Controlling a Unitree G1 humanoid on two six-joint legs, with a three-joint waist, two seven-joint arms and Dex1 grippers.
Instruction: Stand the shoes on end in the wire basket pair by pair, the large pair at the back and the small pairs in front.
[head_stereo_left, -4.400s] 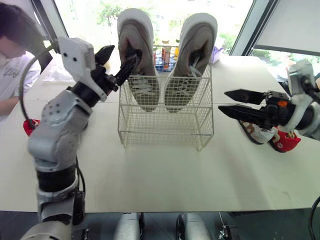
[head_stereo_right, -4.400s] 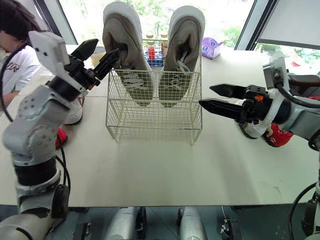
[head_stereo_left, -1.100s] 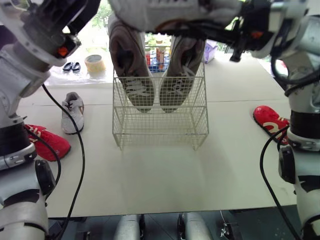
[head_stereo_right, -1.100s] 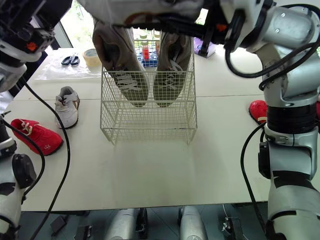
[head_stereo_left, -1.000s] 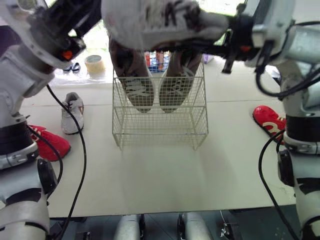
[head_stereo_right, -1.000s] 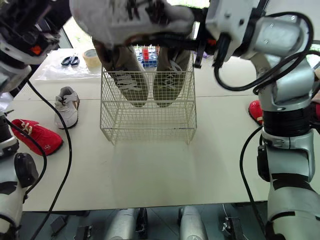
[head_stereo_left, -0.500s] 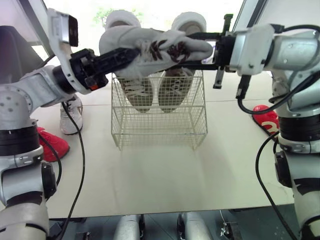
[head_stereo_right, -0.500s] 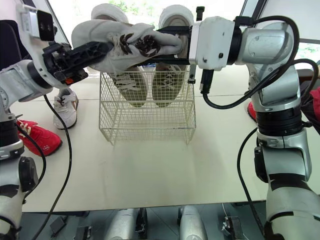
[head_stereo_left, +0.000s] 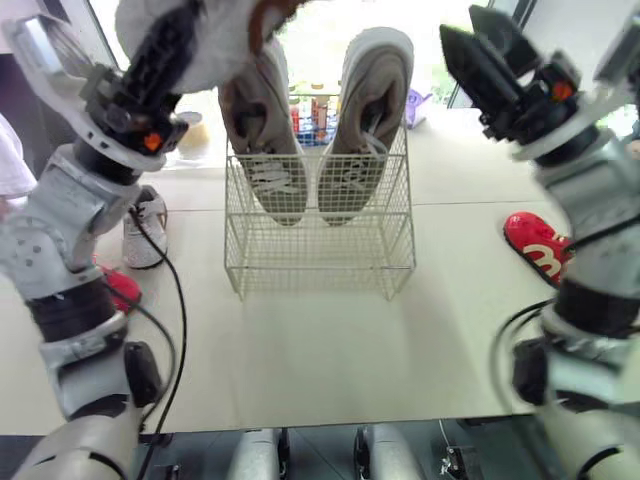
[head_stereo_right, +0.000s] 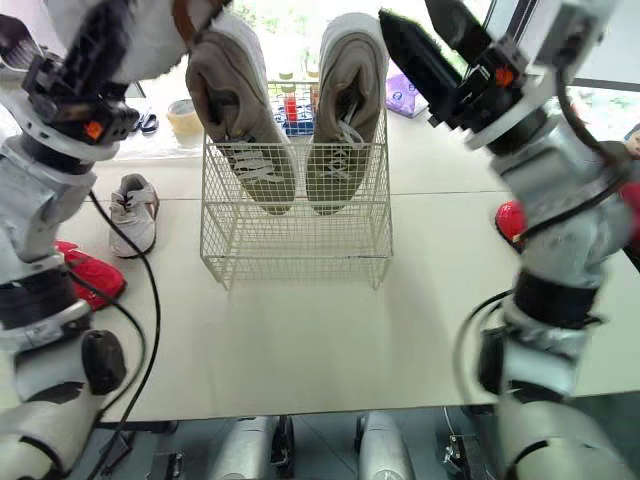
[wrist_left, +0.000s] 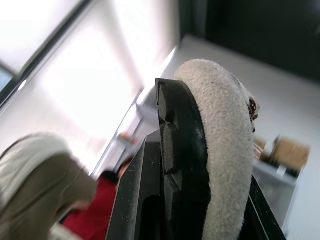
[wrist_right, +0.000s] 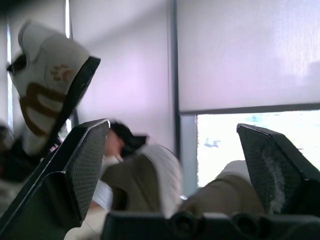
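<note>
**Shoes for the front row: a white one is held high, and the basket waits below**

Shoes of the small pairs belong in front, and I judge the step in hand is to bring the white shoe (head_stereo_left: 228, 45) down into the wire basket (head_stereo_left: 320, 255). The basket stands in the middle of the frame on the desk (head_stereo_left: 320, 350), while the shoe is at the upper left, well above the rim. The left claw (head_stereo_left: 182, 35) is closed on it, one black finger lying along its side.

To do this step well, the shoe should first be carried over the front part of the basket, then turned on end and lowered straight. This way it does not push the large pair (head_stereo_left: 272, 160) or catch on the wire. The claw should let go only when the shoe leans firmly on the wire or on the shoe behind it. The right claw (wrist_right: 172, 125), at the upper right, has its fingers spread wide and holds nothing, so it could steady the basket.

The basket holds only the large grey-beige pair, side by side at the back. They seem to stand toe down, and their heels rise above the rim. The front part is free.

On the desk lie a small white shoe (head_stereo_left: 145, 228) at the left, a red shoe (head_stereo_right: 90, 275) near it, and another red shoe (head_stereo_left: 540, 245) at the right.
</note>
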